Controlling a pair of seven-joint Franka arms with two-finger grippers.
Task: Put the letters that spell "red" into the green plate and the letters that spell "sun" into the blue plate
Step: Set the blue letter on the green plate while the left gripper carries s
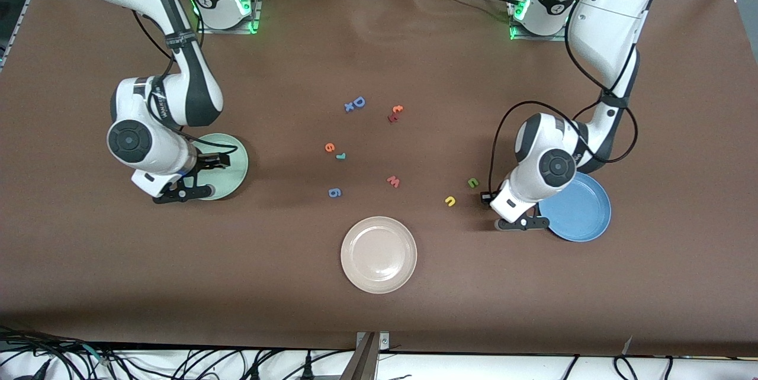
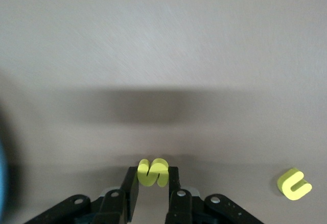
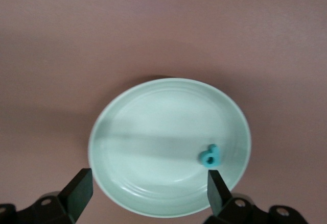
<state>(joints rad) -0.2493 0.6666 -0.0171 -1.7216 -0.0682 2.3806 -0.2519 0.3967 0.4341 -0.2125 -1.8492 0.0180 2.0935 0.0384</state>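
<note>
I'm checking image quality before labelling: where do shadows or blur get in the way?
Left wrist view: a broad dark shadow band crosses the table above the yellow "s"; the blue edge is blurred. Right wrist view: a soft shadow stripe lies across the green plate; the teal "d" stays readable.

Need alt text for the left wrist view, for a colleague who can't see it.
The left gripper is shut on a yellow "s" just above the brown table. A yellow "u" lies on the table nearby.
</note>
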